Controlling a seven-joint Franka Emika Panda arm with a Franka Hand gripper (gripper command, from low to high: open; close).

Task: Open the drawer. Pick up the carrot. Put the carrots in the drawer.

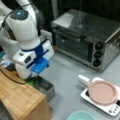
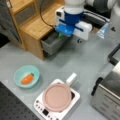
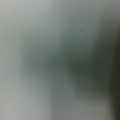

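Drawer [image 2: 53, 42] pulled open from wooden cabinet [image 2: 37, 26], seen in both front views. Pincer [image 2: 65, 33] low over drawer's inner end, fingers hidden; opening cannot be told. Carrot [image 2: 27, 78] lies in teal bowl [image 2: 18, 75] on table [image 2: 82, 62], long axis diagonal, green top toward a front view's upper right. Wrist view blurred.

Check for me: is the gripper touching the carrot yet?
Apart. In a front view the carrot lies in the teal bowl on the table, while the gripper is up at the open drawer, well away.
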